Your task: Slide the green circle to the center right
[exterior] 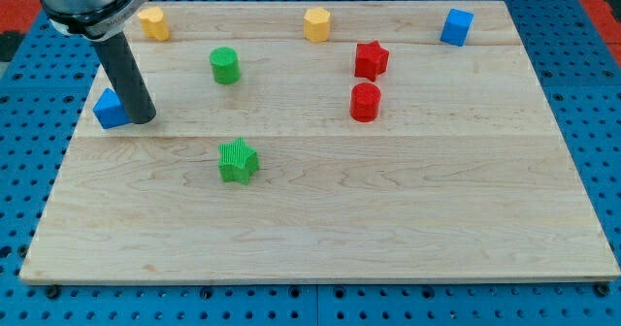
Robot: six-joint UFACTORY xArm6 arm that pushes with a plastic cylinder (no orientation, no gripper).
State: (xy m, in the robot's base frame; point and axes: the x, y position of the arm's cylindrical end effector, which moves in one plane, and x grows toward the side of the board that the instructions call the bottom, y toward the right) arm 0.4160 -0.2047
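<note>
The green circle [224,65] stands upright on the wooden board [388,210], in the upper left part. My tip [143,118] is at the board's left side, touching or right next to a blue block [110,109]. The tip lies below and to the left of the green circle, well apart from it. The rod rises from the tip to the view's top left corner.
A green star [238,161] lies below the green circle. A red star [370,59] and a red circle [365,102] sit right of centre. Two yellow blocks [152,22] [317,23] and a blue cube [456,26] line the top edge.
</note>
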